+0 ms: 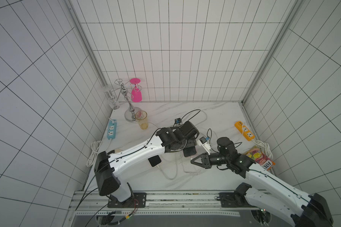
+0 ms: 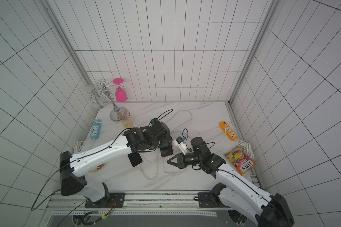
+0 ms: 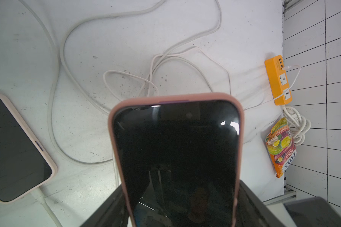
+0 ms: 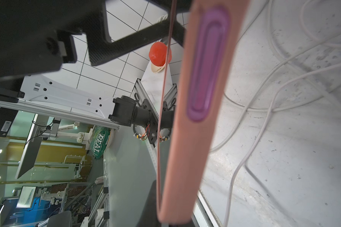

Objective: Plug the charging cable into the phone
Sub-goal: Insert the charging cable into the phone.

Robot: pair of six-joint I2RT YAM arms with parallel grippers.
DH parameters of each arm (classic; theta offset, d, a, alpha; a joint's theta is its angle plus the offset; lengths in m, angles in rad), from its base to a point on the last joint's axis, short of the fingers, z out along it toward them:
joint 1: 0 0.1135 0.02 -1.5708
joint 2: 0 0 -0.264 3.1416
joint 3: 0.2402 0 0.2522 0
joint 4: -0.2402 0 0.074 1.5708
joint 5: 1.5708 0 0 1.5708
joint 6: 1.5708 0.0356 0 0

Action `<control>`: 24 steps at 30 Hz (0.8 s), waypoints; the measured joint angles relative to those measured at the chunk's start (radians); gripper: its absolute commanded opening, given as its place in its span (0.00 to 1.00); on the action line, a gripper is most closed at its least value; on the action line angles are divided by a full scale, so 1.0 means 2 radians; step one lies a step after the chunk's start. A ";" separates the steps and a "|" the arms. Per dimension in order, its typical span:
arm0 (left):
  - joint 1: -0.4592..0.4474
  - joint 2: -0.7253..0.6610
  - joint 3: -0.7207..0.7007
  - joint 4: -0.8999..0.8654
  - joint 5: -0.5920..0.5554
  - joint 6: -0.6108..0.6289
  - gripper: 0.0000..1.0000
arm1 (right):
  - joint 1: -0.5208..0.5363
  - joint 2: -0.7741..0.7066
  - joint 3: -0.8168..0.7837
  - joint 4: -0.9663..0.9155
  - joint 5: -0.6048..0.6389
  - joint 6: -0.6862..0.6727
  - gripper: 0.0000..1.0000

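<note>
Your left gripper clamps the phone by its sides, held above the table. Your right gripper is closed, its tip just beside the phone's end; you cannot tell whether it pinches the cable.

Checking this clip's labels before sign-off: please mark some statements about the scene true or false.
1. The left hand grips a black-screened phone in a pink case. True.
2. The orange plastic power strip lies beside the left arm's base. False: it lies near the right wall; the blue power strip is on the left.
3. A second phone in a pale case lies flat, a white cable leaving its end. True.
4. The pink plastic wine glass stands upright. False: it hangs upside down from the silver metal rack.
5. The right hand is wide open. False: it is shut.
</note>
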 measured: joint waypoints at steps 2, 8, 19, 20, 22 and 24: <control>0.000 0.000 -0.001 0.001 0.001 0.000 0.00 | 0.000 0.000 0.000 0.001 0.000 0.000 0.00; 0.000 -0.001 -0.004 0.003 0.001 0.000 0.00 | 0.000 0.003 0.000 0.002 0.000 0.000 0.00; -0.006 -0.008 -0.018 0.014 -0.006 -0.005 0.00 | -0.006 0.010 -0.003 0.007 -0.009 0.009 0.00; -0.006 -0.008 -0.019 0.014 -0.006 -0.006 0.00 | -0.007 0.012 -0.003 0.007 -0.011 0.010 0.00; -0.007 -0.008 -0.021 0.015 -0.007 -0.005 0.00 | -0.010 0.017 -0.003 0.007 -0.014 0.010 0.00; -0.008 -0.008 -0.023 0.017 -0.007 -0.005 0.00 | -0.013 0.021 -0.003 0.008 -0.015 0.011 0.00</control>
